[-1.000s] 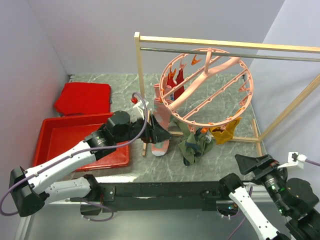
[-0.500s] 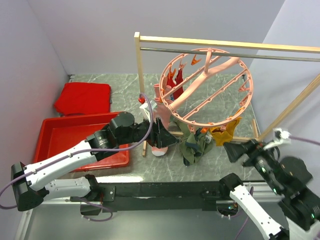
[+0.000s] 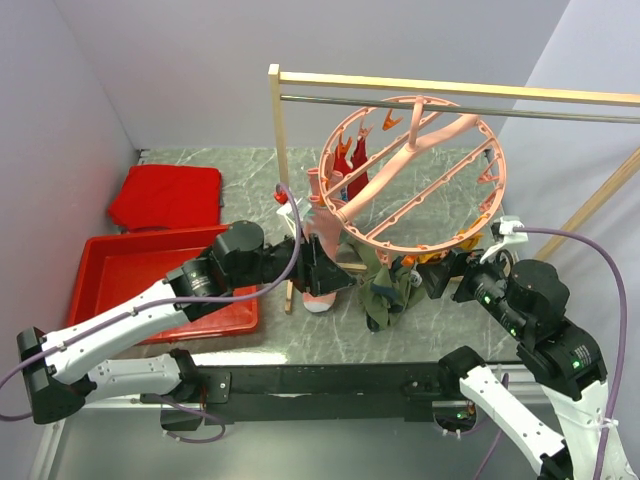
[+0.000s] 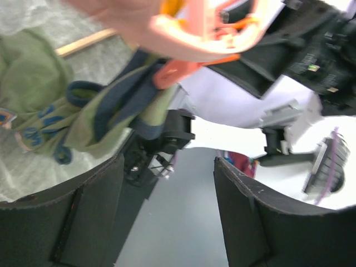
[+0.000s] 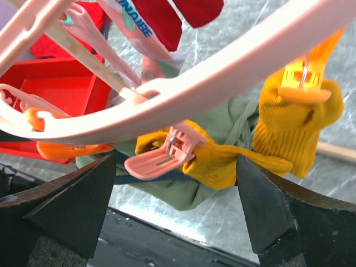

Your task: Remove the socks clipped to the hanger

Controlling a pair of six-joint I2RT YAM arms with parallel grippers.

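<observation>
On the rail: one hanger [image 3: 400, 155] hung tilted from the metal rail [image 3: 560, 110] of the one wooden rack [image 3: 274, 150].
Clipped socks: you had two red socks [image 3: 357, 160] at the ring's upper left, two pink socks [image 3: 319, 296] at its lower left, an olive-green bundle [image 3: 385, 292] at the bottom whose count I couldn't tell, and mustard socks [image 5: 300, 119] in two clips.
Left fingers [image 3: 328, 270]: yours stood apart, gripping nothing, just beside the pink socks.
Right fingers [image 3: 440, 272]: spread wide, empty, with the mustard socks and one pink clip [image 5: 161, 158] ahead of them.
Table [image 3: 250, 180]: it carried one red tray [image 3: 150, 241] and one folded red cloth [image 3: 168, 195].
</observation>
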